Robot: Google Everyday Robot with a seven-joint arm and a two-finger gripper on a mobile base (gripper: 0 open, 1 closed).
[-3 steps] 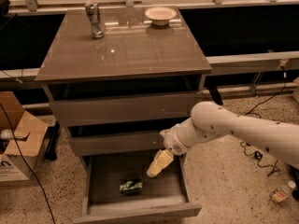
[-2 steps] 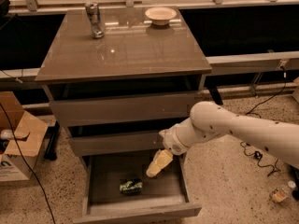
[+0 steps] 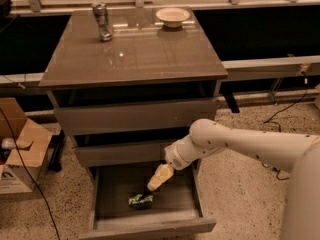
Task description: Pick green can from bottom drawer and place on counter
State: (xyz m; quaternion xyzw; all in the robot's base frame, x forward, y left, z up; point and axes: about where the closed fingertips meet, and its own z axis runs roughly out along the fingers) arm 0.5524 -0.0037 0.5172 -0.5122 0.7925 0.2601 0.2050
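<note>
The green can (image 3: 141, 200) lies on its side on the floor of the open bottom drawer (image 3: 150, 228), near the middle front. My gripper (image 3: 159, 178) hangs inside the drawer opening, pointing down and left, just above and to the right of the can and apart from it. My white arm comes in from the right edge. The glossy grey-brown counter (image 3: 132, 54) is above, with nothing of the task on it.
A silver can (image 3: 101, 21) and a cream bowl (image 3: 172, 17) stand at the counter's far edge. Two narrower drawers (image 3: 135, 116) above are partly pulled out. An open cardboard box (image 3: 20, 146) and cables lie on the speckled floor to the left.
The gripper has moved down and left, closer to the green can. The can has not moved.
</note>
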